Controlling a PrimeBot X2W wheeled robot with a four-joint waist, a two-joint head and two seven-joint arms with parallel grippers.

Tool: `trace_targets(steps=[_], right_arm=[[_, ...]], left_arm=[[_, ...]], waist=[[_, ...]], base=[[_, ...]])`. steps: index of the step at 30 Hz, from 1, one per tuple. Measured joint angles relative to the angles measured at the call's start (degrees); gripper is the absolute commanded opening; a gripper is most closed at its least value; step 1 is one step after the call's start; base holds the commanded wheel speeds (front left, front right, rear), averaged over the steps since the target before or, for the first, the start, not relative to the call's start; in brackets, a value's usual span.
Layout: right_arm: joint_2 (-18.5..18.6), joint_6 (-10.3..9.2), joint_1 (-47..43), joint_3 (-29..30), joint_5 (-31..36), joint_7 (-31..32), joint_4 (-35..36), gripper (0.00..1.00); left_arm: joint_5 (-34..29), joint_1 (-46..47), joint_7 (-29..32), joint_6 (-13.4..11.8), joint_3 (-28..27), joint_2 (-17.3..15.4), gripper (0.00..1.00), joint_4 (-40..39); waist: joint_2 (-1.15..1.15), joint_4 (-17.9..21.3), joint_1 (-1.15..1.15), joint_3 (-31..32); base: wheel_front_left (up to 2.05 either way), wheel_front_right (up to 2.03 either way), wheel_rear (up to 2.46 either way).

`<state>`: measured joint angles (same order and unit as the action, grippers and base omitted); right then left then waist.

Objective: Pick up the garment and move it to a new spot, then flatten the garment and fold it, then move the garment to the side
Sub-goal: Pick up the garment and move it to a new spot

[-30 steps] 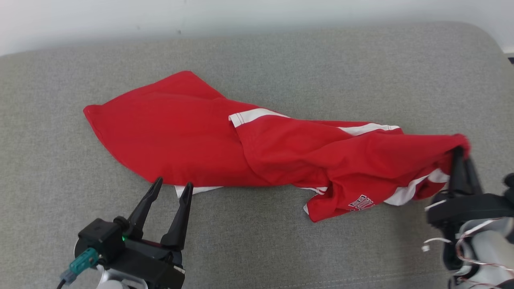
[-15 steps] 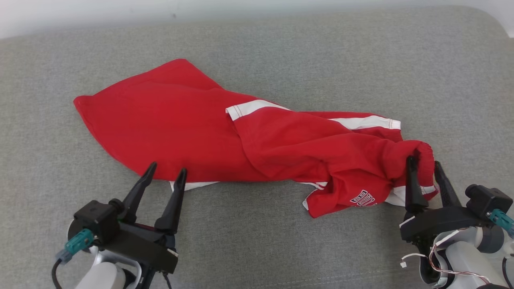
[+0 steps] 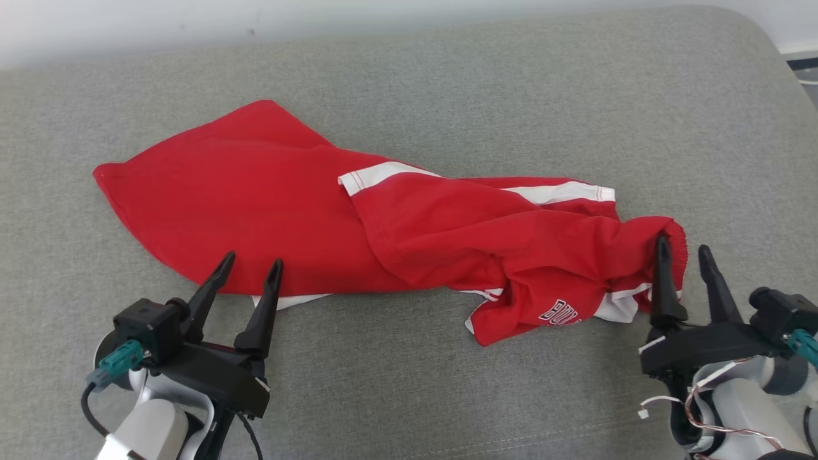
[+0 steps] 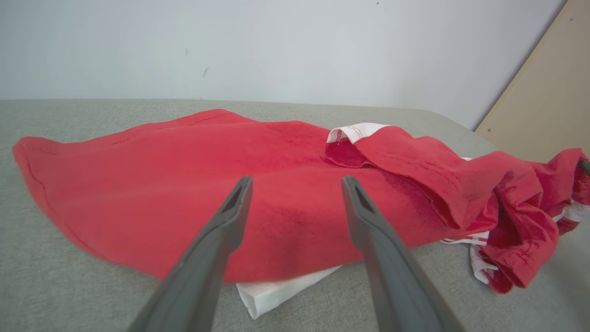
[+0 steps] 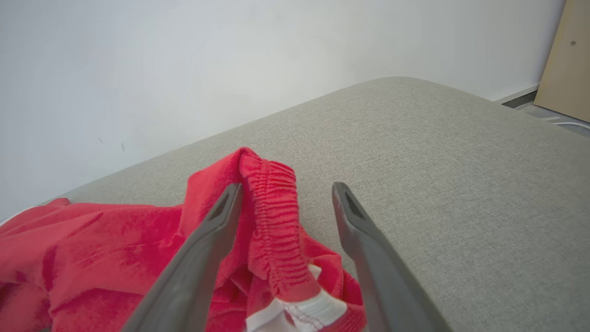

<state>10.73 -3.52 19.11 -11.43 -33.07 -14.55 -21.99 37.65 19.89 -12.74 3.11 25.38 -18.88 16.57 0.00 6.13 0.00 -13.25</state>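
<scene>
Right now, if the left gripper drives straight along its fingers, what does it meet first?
Probably the red fabric garment: the open left gripper points at its near hem, above a white fabric flap poking out underneath. Fingertip height over the cloth is unclear, so it might skim over.

The garment (image 3: 255, 198) is red, white-striped, its lettering (image 3: 559, 313) perhaps dark.
</scene>
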Motion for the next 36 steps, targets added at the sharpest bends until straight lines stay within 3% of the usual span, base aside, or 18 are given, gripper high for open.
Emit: trace_targets(steps=[18, 29, 30, 31, 32, 36], right_arm=[[-1.8, 1.09, -0.3, 0.2, 3.5, -0.1, 4.7, 1.0], [-2.4, 1.59, -0.4, 1.7, 4.4, -0.1, 5.2, 1.0], [-2.5, 1.59, -0.4, 1.7, 4.5, -0.1, 5.3, 1.0], [-2.6, 1.62, -0.4, 1.8, 4.6, -0.1, 5.4, 1.0], [-2.7, 1.82, -0.4, 1.9, 4.7, -0.1, 5.4, 1.0], [-2.8, 2.03, -0.7, 2.8, 4.9, -0.1, 5.2, 1.0]], left_arm=[[-2.1, 10.4, 8.1, 2.5, 4.8, -0.3, 1.0, 13.0], [-1.8, 15.1, 18.3, 3.9, 9.7, 0.9, 1.0, 23.5], [-1.8, 15.4, 18.7, 3.9, 9.9, 1.0, 0.64, 23.9], [-1.8, 15.6, 18.9, 3.9, 9.9, 1.1, 0.2, 24.1], [-1.8, 16.0, 18.9, 3.9, 9.8, 1.1, 0.0, 24.6], [-1.8, 17.1, 19.3, 3.9, 9.7, 1.5, 0.0, 25.8]], waist=[[0.0, 3.3, 0.0, -1.8], [0.0, 4.2, 0.0, -2.5], [0.0, 4.2, -0.01, -2.5], [-0.01, 4.2, -0.01, -2.5], [-0.01, 4.2, 0.0, -2.5], [0.0, 4.0, 0.0, -2.3]], base=[[0.0, 0.0, 0.0], [0.0, 0.0, 0.0], [0.0, 0.0, 0.0], [0.0, 0.0, 0.0], [0.0, 0.0, 0.0], [0.0, 0.0, 0.0]])
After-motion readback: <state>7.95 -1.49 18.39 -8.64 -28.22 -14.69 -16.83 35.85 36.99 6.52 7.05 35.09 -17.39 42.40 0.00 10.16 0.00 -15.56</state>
